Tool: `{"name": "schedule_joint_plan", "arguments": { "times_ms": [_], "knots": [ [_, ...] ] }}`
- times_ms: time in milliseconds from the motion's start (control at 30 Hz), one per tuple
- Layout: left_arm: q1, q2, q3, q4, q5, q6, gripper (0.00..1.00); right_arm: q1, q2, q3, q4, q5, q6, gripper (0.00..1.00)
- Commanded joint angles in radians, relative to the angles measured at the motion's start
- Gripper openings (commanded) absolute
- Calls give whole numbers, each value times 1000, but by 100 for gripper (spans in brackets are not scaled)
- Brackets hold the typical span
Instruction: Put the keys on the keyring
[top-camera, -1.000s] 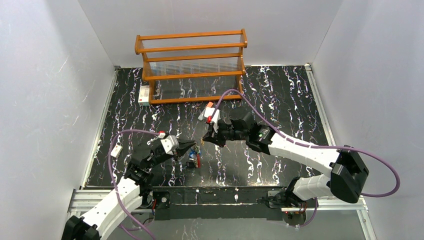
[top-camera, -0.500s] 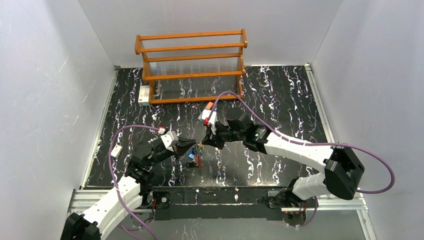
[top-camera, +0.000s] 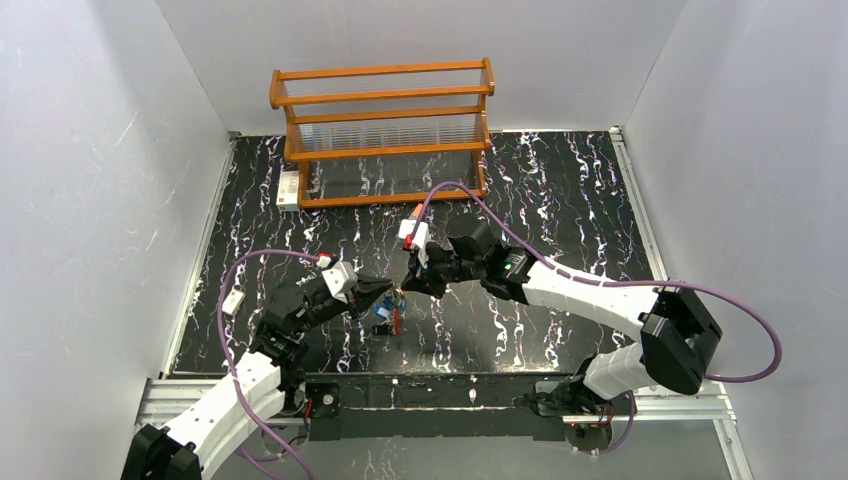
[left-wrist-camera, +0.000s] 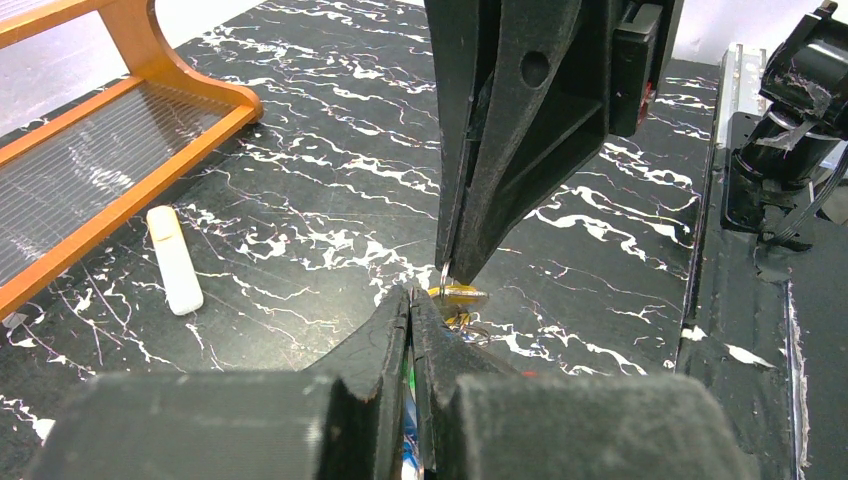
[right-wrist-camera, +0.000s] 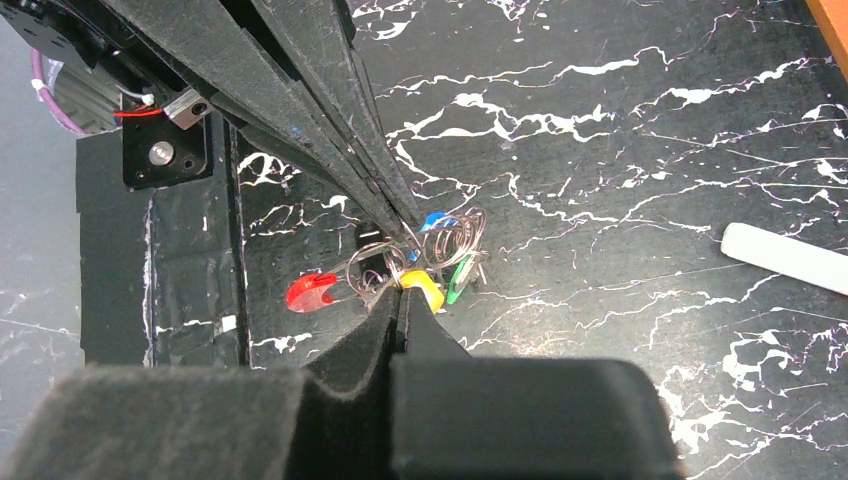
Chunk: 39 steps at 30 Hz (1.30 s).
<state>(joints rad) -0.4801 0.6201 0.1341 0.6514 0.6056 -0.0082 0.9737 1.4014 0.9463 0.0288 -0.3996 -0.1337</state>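
The keys (right-wrist-camera: 445, 255) hang in a small bunch of blue, green and yellow heads just above the mat, low in the top view (top-camera: 388, 316). The keyring (right-wrist-camera: 312, 291) shows as thin wire loops with its red section on the right of the bunch. My left gripper (left-wrist-camera: 412, 296) is shut, its tips pinching the keyring's wire; blue and green show behind its fingers. My right gripper (right-wrist-camera: 403, 292) is shut on the yellow key (left-wrist-camera: 460, 294), held by its small metal ring. The two grippers (top-camera: 397, 289) meet tip to tip over the bunch.
A wooden rack (top-camera: 383, 130) stands at the back of the marbled mat. A white stick (left-wrist-camera: 175, 260) lies in front of it. A small white box (top-camera: 288, 188) is by the rack's left end, and a white tag (top-camera: 233, 301) lies near the left edge.
The right gripper has moved slightly down. The left gripper has not moved. Both stayed shut.
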Motion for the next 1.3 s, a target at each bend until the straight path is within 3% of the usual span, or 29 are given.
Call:
{"name": "schedule_joint_plan", "arguments": {
  "times_ms": [0,1267],
  "knots": [
    [-3,-5,32,33,11,2,0,3,-16,46,41,-7,10,1],
    [-3,-28,30,33,6,4,0,4,86,72,-60,139,51,1]
  ]
}}
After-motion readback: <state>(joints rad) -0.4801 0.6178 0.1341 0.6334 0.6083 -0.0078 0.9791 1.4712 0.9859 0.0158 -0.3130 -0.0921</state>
